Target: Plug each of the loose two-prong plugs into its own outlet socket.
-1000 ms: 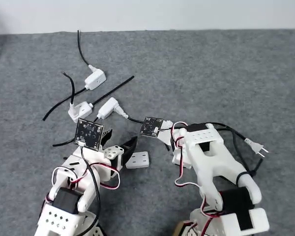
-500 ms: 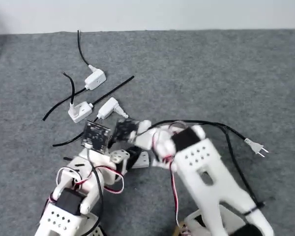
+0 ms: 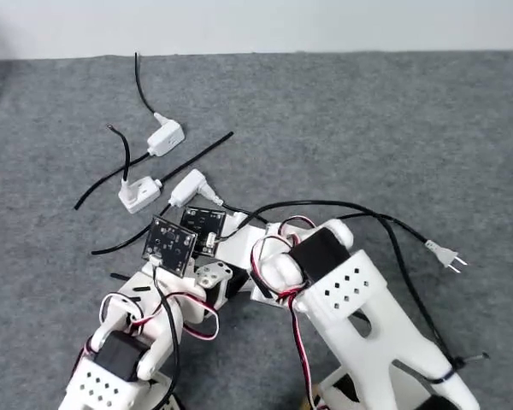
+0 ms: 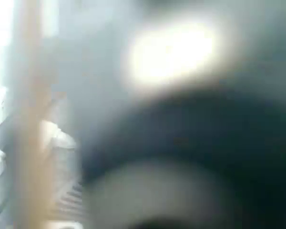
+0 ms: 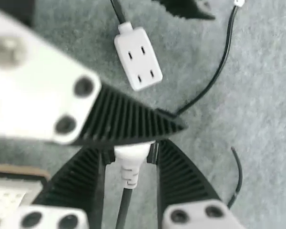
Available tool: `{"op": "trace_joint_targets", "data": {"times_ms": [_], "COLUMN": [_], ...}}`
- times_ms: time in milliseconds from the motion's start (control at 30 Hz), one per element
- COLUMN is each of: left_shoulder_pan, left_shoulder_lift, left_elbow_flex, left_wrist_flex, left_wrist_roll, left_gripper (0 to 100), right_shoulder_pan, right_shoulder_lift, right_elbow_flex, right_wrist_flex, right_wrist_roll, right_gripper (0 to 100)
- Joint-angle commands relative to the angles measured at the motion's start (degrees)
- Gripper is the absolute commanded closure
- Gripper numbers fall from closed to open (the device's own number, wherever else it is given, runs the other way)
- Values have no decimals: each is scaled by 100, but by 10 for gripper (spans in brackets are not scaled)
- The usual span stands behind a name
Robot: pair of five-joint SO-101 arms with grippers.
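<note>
Now R arm (image 3: 350, 295) swung leftward, R jaws clamped on plug (image 5: 131, 155), L jaws unclear.

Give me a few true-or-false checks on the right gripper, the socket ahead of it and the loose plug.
1. The right gripper is closed on a white plug. True.
2. The outlet socket already has a plug seated in it. False: its slots are empty and it lies apart from the held plug.
3. A two-prong plug on a black cable lies loose, away from both arms. True.
4. The socket rests on bare wood. False: it lies on grey carpet.
</note>
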Motion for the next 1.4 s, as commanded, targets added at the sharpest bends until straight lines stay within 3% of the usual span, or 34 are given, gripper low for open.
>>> {"op": "trace_joint_targets", "data": {"times_ms": [0,267,633,1367], "left_shoulder_pan": [18,18,18,26], "left_shoulder_lift": [70,70,70,70], "left_elbow_flex": [66,75,-180,-1156], "left_wrist_flex": [70,70,176,879], "left_wrist_roll": [-44,-44,-35,-9], "left_gripper": [754,754,752,751], "right_shoulder_pan": [-198,356,409,637], "right_shoulder_lift": [-558,-637,-576,-629], "right_elbow_flex": [-826,-844,387,949], "right_wrist_flex": [224,66,-1024,-1727], "right_wrist_roll": [-35,18,237,220], "right_gripper": [991,991,991,991]}}
